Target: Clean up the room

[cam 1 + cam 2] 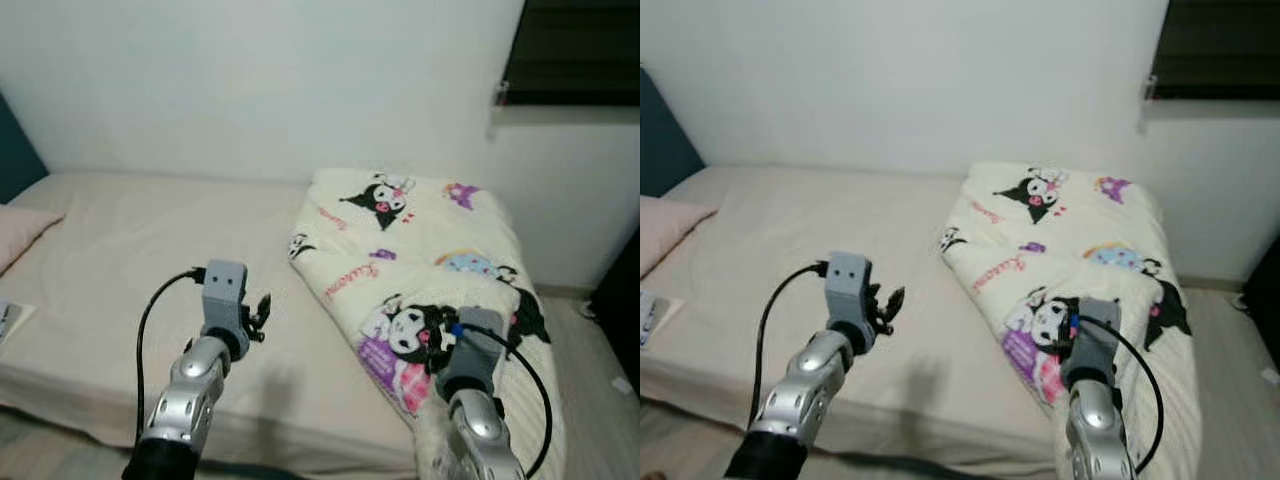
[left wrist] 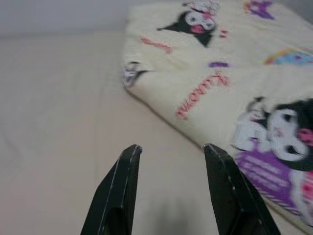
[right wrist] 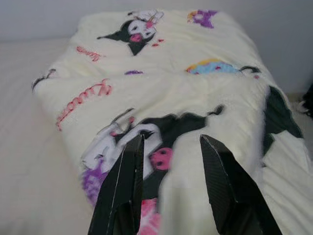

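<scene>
Blanket: soft fleecy cloth, matt, cream with printed cartoon figures; surface slightly napped, folds rounded. Bed sheet: smooth beige woven cloth, matt, faint creases. Pillow at far left: pale pink cloth, matt. Wall: flat white paint, matt. Left gripper fingers: black, hard plastic look, slight sheen along edges. Right gripper fingers: black with a fine woven-fibre texture, semi-gloss. Arm shells: polished silver metal, glossy. Wrist housings: grey matt plastic.

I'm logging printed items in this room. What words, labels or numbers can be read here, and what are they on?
None can be read for certain.
Red cursive script on the cream cartoon blanket: repeated in several spots, too blurred to read.
Purple panel with white lines of print on the blanket: too small and blurred.
Both grippers, left and right, bear no lettering.
</scene>
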### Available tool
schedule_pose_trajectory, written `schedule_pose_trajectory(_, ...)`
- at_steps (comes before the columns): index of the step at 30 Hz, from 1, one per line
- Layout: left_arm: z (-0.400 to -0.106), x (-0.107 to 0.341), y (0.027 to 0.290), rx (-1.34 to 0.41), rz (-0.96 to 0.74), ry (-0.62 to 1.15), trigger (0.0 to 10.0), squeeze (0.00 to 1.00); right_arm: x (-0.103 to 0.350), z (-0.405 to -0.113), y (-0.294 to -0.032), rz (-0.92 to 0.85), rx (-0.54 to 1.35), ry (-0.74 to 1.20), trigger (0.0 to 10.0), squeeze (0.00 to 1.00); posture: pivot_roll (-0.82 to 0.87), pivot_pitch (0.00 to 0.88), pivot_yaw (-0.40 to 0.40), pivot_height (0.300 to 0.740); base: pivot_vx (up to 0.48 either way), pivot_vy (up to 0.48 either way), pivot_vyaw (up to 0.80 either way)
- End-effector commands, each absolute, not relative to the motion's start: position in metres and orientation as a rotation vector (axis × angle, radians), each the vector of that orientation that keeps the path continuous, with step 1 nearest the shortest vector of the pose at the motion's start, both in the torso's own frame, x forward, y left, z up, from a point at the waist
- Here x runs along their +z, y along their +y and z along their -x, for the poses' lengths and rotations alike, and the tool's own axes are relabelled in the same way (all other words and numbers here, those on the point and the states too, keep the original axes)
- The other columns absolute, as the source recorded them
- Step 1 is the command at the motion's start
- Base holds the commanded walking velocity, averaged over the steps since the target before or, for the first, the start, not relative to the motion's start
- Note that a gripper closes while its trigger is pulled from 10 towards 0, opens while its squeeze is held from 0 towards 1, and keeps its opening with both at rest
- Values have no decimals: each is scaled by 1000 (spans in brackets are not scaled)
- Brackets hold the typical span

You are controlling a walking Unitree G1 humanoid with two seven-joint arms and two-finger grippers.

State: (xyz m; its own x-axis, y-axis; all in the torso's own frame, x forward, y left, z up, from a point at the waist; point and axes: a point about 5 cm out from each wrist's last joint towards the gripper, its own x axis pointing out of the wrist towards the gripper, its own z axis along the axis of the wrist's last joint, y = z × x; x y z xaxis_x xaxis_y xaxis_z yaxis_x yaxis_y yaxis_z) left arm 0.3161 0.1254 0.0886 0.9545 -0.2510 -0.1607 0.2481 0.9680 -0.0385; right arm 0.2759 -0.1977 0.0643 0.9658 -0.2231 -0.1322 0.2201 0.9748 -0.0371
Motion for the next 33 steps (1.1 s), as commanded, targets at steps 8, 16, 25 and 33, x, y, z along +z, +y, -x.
schedule_pose_trajectory(8, -321, 94, 127, -274, -10, 132, 10000, 0, 70, -277, -195, 8, -221, 118, 10000, 0, -7, 0, 85, 740, 0, 480, 0)
schedule_pose_trajectory(16, -327, 100, 131, -248, -24, 90, 10000, 0, 74, -277, -203, 25, -278, 100, 10000, 0, -12, 0, 72, 740, 0, 60, 0)
schedule_pose_trajectory(25, -315, 94, 142, -213, 31, 87, 10000, 0, 76, -285, -218, 58, -437, 142, 10000, 0, -18, 0, 76, 740, 0, 0, 0)
schedule_pose_trajectory(33, -307, 88, 147, -203, 34, 105, 10000, 0, 73, -294, -216, 36, -408, 192, 10000, 0, 0, 8, 62, 740, 0, 0, 0)
